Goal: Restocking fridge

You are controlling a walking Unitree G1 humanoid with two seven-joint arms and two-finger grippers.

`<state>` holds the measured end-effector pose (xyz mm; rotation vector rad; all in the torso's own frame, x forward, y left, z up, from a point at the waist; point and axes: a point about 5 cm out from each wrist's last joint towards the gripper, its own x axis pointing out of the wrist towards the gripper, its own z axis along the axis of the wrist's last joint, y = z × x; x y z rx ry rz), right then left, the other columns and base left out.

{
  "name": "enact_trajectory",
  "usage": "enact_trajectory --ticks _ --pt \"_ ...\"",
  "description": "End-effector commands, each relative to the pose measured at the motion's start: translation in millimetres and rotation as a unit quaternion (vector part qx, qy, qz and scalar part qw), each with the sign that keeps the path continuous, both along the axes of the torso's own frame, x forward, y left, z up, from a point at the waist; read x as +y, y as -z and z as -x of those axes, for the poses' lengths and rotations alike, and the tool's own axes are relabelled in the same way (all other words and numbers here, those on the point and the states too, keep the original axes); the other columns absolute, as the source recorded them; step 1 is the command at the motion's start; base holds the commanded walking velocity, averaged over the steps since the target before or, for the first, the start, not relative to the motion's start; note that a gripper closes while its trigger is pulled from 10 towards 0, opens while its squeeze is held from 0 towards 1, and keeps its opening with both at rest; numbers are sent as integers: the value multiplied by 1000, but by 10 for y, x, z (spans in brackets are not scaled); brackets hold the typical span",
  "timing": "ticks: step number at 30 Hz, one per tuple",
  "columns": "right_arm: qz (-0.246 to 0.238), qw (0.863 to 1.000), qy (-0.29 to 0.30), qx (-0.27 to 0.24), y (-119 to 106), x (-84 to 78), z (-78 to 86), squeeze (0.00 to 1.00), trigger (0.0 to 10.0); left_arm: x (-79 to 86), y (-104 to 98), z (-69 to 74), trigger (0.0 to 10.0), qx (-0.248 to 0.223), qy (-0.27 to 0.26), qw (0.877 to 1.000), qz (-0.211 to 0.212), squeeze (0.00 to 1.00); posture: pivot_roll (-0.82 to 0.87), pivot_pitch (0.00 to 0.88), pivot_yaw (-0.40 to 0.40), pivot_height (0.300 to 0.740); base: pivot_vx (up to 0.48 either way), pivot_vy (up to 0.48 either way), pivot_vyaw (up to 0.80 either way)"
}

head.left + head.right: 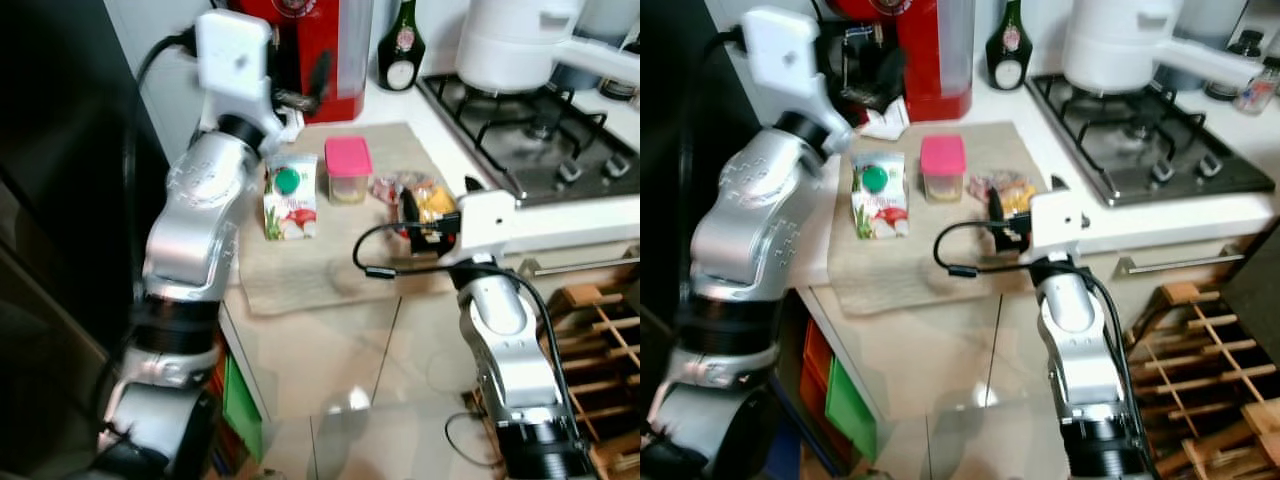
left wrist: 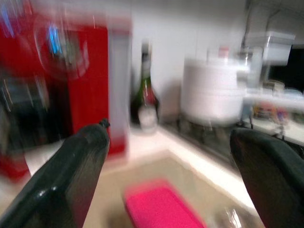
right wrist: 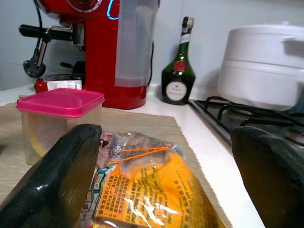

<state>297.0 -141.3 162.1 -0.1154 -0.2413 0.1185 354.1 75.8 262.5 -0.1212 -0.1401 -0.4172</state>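
Groceries sit on a beige mat [image 1: 300,270] on the white counter [image 1: 1160,215]: a small juice carton [image 1: 290,203] with a green cap, a clear container with a pink lid [image 1: 348,170], and a crinkly yellow snack packet [image 3: 152,199].

The right gripper [image 3: 164,178] is low over the mat's right edge with its two black fingers [image 3: 61,180] spread wide apart, one on each side of the yellow packet, which lies directly between and just ahead of them. The fingers do not appear closed on it. The pink-lidded container stands just beyond the packet, off toward one finger. Farther ahead of this gripper are a red coffee machine [image 3: 102,52], a dark green bottle [image 3: 178,71] and a large white pot [image 3: 266,64] on the gas hob [image 1: 530,140].

The left gripper [image 2: 175,175] is raised above the mat's far side, close to the coffee machine, and its view is blurred. Its fingers [image 2: 71,180] are also wide apart and hold nothing. The pink lid lies below and between them. The green bottle and the white pot stand beyond it. The juice carton is upright just beside the left forearm [image 1: 205,210], near the pink-lidded container.

A wooden rack [image 1: 1200,360] stands on the floor beside the right arm.
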Motion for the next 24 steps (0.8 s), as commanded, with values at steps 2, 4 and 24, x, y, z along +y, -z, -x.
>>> enact_trajectory --ticks 2,4,24 --pt "1 1000 1 -16 -71 28 25 0 10000 58 73 -64 10000 49 -14 999 8 0 -92 0 68 740 0 0 0" --pt "1 1000 5 -17 -73 15 35 0 10000 77 151 -93 10000 71 -31 997 -9 0 -101 0 74 740 0 0 0" --pt "1 1000 9 -11 -47 11 45 0 10000 30 341 -78 10000 141 -41 989 -27 0 -94 0 82 740 0 0 0"
